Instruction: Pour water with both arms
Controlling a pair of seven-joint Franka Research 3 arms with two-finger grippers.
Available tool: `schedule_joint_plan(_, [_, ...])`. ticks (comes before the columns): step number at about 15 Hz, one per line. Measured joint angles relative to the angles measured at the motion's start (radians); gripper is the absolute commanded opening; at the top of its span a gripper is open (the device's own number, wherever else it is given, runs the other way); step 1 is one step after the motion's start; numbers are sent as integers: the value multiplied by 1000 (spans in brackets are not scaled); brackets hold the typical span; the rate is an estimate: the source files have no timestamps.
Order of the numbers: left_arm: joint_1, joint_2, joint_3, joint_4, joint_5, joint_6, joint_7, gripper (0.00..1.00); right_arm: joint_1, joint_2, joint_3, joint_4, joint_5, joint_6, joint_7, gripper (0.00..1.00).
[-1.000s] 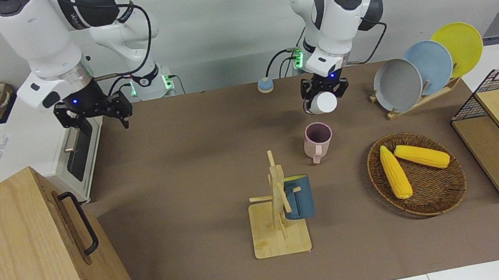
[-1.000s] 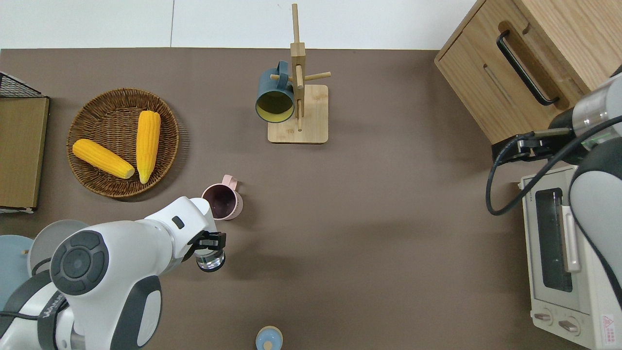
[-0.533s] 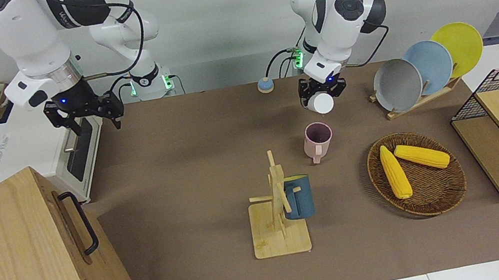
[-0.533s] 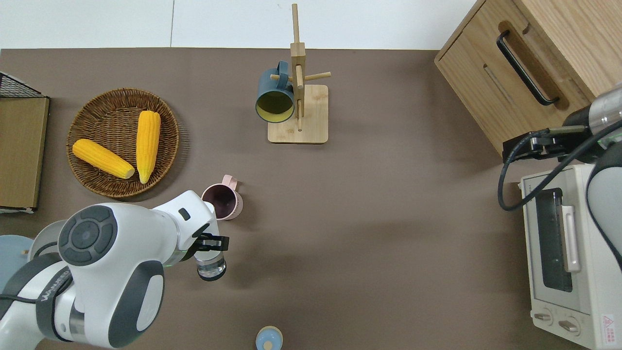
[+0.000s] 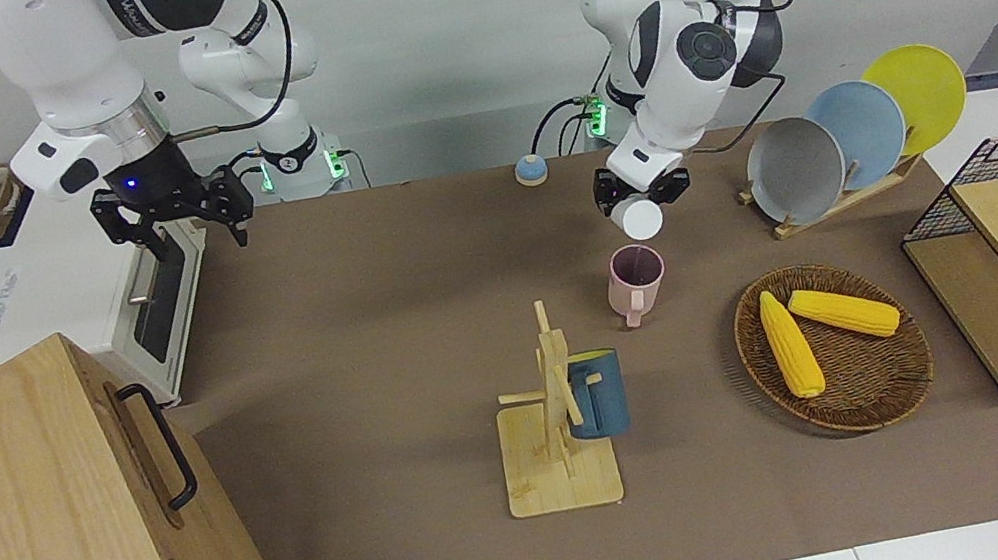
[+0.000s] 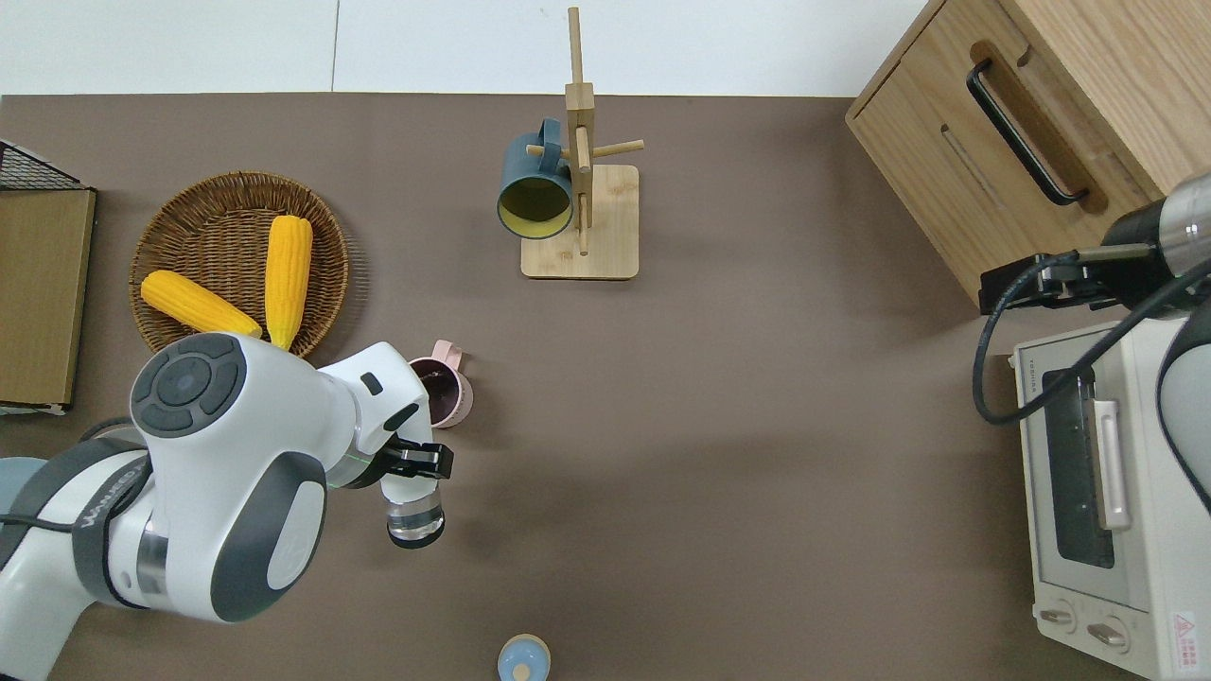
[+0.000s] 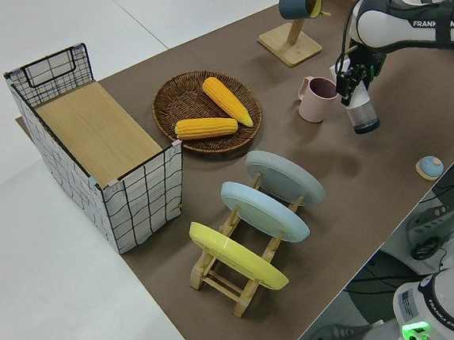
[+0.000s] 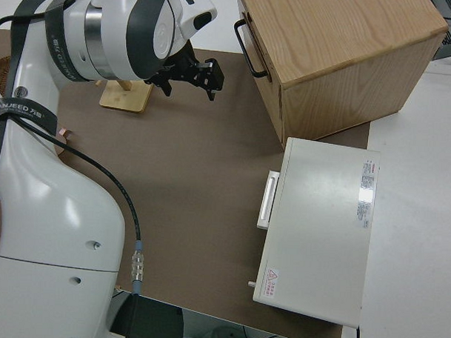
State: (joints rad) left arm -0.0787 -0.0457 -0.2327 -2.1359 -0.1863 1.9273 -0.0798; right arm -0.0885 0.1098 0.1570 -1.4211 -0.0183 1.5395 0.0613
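Front view: just right of centre in the upper half of the frame, the left gripper [image 5: 637,193] holds a clear bottle [image 5: 637,218] tipped on a slant, its pale end toward the camera, directly above the pink mug [image 5: 636,281] in the picture. At upper left the right gripper [image 5: 174,216] hangs with its fingers spread wide and empty beside the toaster oven [image 5: 70,291]. If the bottle tilts further while still short of the mug, the water would likely land on the brown table mat [image 5: 376,270].

Overhead view: at lower left, the bottle [image 6: 413,514] juts out of the left gripper [image 6: 416,462] just below the mug [image 6: 437,395], mostly hidden by the white arm. Which end is the mouth is hard to tell from here; if it points away from the mug, a pour would miss. A small blue cap [image 6: 523,658] lies at the bottom edge.

Left side view: at upper right, the bottle [image 7: 362,112] hangs clamped in the gripper [image 7: 353,78] beside the mug [image 7: 316,98], apart from it. A low swing could knock the mug over.

Right side view: near top centre, the right gripper [image 8: 190,73] is open and holds nothing; a two-armed pour appears to lack its helper, so the mug stands unsteadied.
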Motion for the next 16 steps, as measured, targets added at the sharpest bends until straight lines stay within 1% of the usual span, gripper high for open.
schedule_joint_plan(11, [0, 6, 6, 14, 3, -59, 0, 0, 0, 0, 0, 0, 12, 0, 0, 996])
schedule_joint_plan(16, [1, 7, 8, 21, 25, -80, 0, 0, 0, 0, 0, 0, 13, 0, 0, 996])
